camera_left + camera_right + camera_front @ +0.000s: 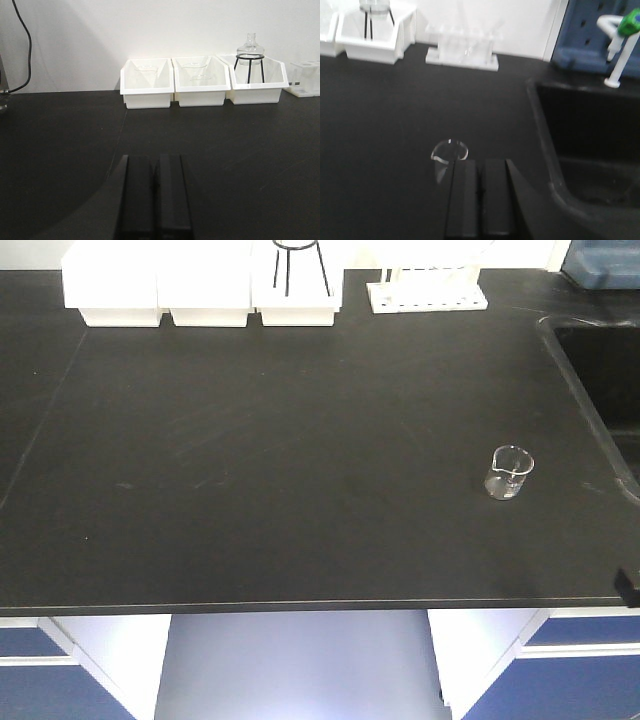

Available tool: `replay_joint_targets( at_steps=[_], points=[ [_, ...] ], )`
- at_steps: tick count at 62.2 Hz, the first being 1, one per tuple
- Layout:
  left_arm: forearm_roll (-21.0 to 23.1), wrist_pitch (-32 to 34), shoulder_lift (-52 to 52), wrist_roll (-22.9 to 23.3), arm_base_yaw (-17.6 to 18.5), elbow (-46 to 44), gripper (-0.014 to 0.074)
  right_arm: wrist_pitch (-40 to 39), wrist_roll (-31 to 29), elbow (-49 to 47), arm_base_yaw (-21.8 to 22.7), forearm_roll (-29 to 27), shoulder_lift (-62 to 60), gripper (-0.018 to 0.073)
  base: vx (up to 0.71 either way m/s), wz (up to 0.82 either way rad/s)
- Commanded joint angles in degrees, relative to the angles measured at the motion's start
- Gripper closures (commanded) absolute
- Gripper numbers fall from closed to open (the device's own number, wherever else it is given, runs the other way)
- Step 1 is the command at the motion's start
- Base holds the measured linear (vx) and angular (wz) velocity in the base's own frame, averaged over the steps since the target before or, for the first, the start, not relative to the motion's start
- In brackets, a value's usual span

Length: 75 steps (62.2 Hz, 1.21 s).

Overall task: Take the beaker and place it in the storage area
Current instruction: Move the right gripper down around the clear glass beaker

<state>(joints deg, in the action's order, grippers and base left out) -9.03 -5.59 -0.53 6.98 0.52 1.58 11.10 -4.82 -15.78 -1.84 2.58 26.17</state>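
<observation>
The beaker [510, 472] is small, clear glass, and stands upright on the right part of a black bench, near the sink. In the right wrist view the beaker [448, 154] sits just ahead and left of my right gripper [481, 162]. That gripper is shut with nothing between its fingers and is apart from the glass. My left gripper [156, 157] is also shut and empty, low over the bench and facing the white trays. The storage area is in view below the bench.
Three white trays [200, 295] line the back edge; one holds a glass flask on a black wire stand [249, 50]. A test-tube rack [428, 295] stands to their right. A sink [600, 370] is sunk into the bench at right, with a white tap [619, 47] behind it.
</observation>
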Motion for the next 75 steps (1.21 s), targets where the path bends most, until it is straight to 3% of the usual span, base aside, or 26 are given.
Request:
replay_joint_targets(
  at_steps=[1,13,21,26,37,49,75],
  points=[
    [0.06,4.72,-0.85,0.56,0.01,-1.15,0.0603,-5.73,-0.79,-1.82,0.25,0.60,3.77,0.0478,0.00,0.00],
    [0.06,4.72,-0.85,0.56,0.01,-1.15,0.0603,-16.44,-0.26,2.68,0.25,-0.66,9.33,0.0275,0.00,0.00],
    [0.06,4.72,-0.85,0.56,0.01,-1.15,0.0603,-29.26,1.48,9.45,0.25,-1.10,12.85,0.0115,0.00,0.00],
    [0.06,4.72,-0.85,0.56,0.01,-1.15,0.0603,-35.08,1.59,12.50,0.25,-1.10,15.36,0.0064,0.00,0.00],
    [0.06,4.72,-0.85,0.56,0.01,-1.15,0.0603,-43.29,6.37,11.54,0.25,-0.55,23.85,0.0056,0.00,0.00],
    [0.06,4.72,-0.85,0.56,0.01,-1.15,0.0603,-51.67,7.47,10.66,0.25,7.96,35.55,0.0056,0.00,0.00],
    [0.06,4.72,-0.85,0.56,0.01,-1.15,0.0603,-83.75,3.97,10.66,0.25,5.27,66.49,0.0056,0.00,0.00]
  ],
)
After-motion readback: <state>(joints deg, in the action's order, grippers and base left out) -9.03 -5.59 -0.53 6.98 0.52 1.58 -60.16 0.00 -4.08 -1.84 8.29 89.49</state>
